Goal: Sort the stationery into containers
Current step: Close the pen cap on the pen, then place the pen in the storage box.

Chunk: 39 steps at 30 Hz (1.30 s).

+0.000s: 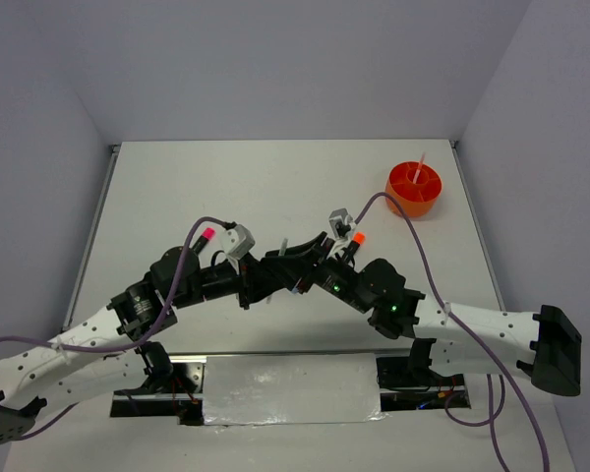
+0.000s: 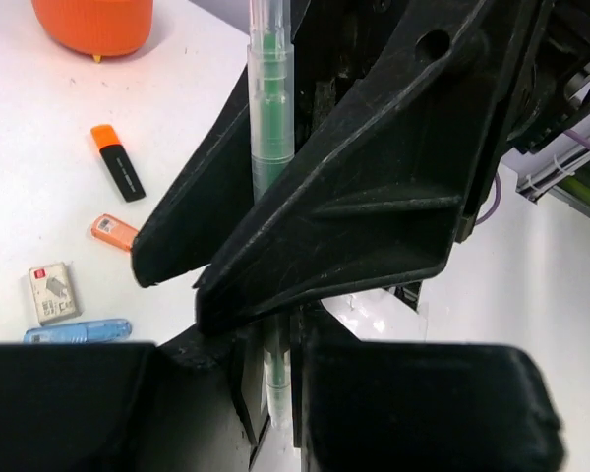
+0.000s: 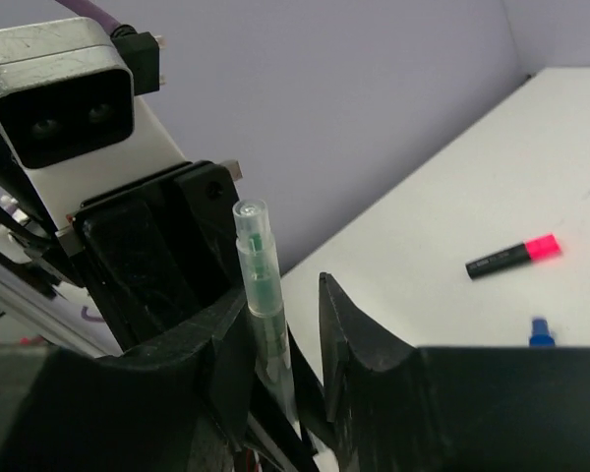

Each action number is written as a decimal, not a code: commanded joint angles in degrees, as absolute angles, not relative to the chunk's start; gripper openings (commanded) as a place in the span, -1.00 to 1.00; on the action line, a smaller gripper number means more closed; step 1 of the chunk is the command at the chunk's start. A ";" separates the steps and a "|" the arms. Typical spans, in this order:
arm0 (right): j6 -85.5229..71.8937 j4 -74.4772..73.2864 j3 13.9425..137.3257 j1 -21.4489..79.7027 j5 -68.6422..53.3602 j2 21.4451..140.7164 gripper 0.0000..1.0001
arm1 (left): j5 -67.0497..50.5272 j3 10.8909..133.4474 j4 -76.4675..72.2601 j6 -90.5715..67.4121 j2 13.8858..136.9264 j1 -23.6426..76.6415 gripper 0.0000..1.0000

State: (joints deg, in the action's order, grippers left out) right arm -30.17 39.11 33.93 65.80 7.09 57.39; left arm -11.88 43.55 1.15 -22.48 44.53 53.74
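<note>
Arms met over the middle of the table, wrists nose to nose. Clear pen with a green core ran between both sets of fingers, held off the surface. Left gripper was clamped tight on one end of the pen, and the barrel ran out beyond its jaws. Right gripper sat around the other end with jaws parted a little. The pen lay close to one finger, with a visible gap to the other finger, so there was no firm grip from that side.

Orange tub sat at the far right of the table, well apart from both grippers. Thin white stick stood in it; which compartment could not be told.

Loose on the table in the left wrist view:
- orange-capped highlighter
- peach piece near it
- whitish block
- blue-capped clear tube just beside the block

Right wrist view showed the pink-capped highlighter lying flat. Blue clip lay near it, partly hidden behind the finger.
</note>
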 commanded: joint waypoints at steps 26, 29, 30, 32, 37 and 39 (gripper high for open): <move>-9.34 16.59 42.09 21.75 14.74 59.29 -1.00 | 19.51 59.24 39.45 -33.40 49.49 53.61 0.99; -8.26 22.93 45.43 12.62 12.68 66.95 -1.00 | 18.11 56.44 39.64 -30.59 45.71 53.61 0.99; -8.61 23.46 47.01 10.65 11.61 68.80 -1.00 | 18.11 55.38 38.59 -29.89 43.35 53.61 0.99; -9.49 24.08 51.32 7.75 11.16 73.90 -1.00 | 17.49 51.62 36.49 -29.44 40.79 53.53 0.98; -7.39 29.43 57.38 2.99 15.02 82.95 -1.00 | 12.13 50.10 34.63 -29.09 36.13 53.53 0.99; -6.68 31.28 58.70 0.89 15.82 86.03 -1.00 | 12.57 50.01 34.98 -29.00 35.51 53.44 0.99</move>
